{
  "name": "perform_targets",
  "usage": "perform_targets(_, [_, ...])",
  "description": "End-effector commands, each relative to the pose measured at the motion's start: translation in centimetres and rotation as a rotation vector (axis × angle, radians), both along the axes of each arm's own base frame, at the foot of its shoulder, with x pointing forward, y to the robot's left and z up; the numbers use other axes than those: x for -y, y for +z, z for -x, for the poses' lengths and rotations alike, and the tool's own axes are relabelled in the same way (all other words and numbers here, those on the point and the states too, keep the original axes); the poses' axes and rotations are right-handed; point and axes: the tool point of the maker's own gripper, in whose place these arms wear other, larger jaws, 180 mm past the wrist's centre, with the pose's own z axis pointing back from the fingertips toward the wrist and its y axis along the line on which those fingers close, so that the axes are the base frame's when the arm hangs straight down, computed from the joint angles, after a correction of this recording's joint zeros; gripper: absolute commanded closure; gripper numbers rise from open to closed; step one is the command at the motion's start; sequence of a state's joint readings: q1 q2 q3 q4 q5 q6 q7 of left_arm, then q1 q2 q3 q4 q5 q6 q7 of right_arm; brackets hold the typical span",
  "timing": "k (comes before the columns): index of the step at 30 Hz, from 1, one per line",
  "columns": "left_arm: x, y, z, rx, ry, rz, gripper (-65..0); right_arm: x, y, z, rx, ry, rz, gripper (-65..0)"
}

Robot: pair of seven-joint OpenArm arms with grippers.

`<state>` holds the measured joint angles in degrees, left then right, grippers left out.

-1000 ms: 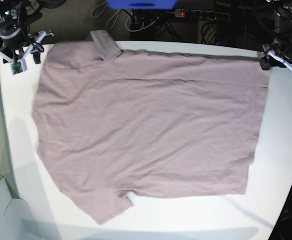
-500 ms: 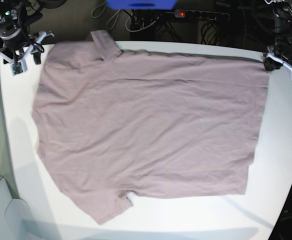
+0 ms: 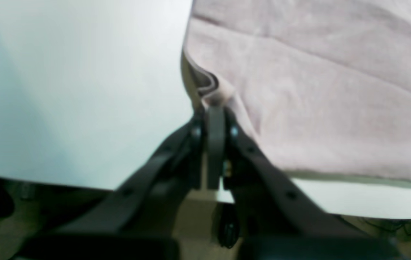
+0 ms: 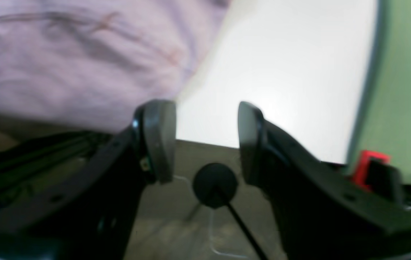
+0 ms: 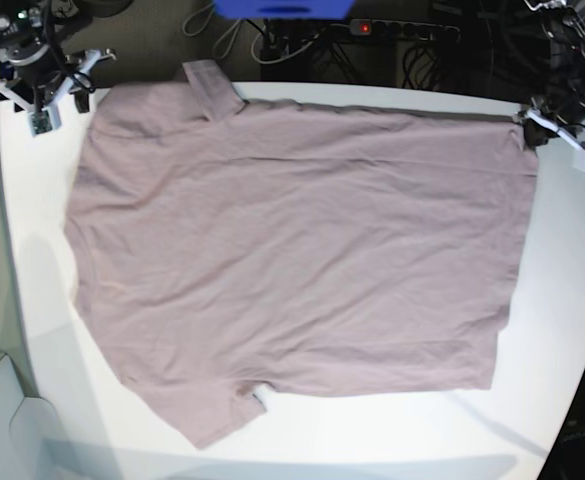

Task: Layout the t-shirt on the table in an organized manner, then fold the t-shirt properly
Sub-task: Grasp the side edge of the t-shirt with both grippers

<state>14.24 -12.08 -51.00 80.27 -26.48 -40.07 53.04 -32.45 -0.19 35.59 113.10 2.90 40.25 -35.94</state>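
- Left claw (image 3: 215,108) is pinched tight on a corner of the t-shirt (image 5: 302,250), at the hem end of the garment, near the far edge of the tabletop (image 5: 572,300); in the left wrist view the cloth bunches into a small fold right at the tips.
- Right claw (image 4: 205,137) stands wide with nothing between its fingers, hanging just inside the tabletop's far edge beside the shirt's shoulder end.
- T-shirt lies spread over most of the tabletop, roughly flat, both sleeves out, one at the far edge and one at the near edge; soft wrinkles run across the body.
- Judged from this, the laying-out is close to done and may need only smoothing.
- No fold has been made yet, so the whole folding part is left.
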Motion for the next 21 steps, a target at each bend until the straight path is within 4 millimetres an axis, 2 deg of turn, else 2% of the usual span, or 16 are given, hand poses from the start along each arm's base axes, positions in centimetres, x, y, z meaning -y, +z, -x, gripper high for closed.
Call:
perform_targets(1, [-0.6, 0.6, -0.2, 0.007, -0.004, -0.023, -0.1, 0.2, 0.5, 0.2, 0.018, -0.008, 0.005, -29.3])
perform_targets(7, [-0.6, 0.7, -0.3, 0.008, -0.004, -0.023, -0.1, -1.1, -0.2, 1.0, 0.001, -0.025, -0.035, -38.7])
perform_targets(13, [-0.6, 0.6, -0.3, 0.007, -0.004, -0.022, -0.1, -2.4, -0.4, 0.3, 0.008, 0.005, -0.062, -38.9])
perform_targets(17, [-0.5, 0.5, -0.2, 0.005, -0.002, -0.016, -0.1, -4.1, -1.9, 0.6, -0.021, 0.014, -0.112, -38.9])
perform_targets(21, [-0.5, 0.5, -0.2, 0.005, -0.002, -0.016, -0.1, -4.4, -2.8, 0.8, -0.037, 0.004, -0.134, -38.9])
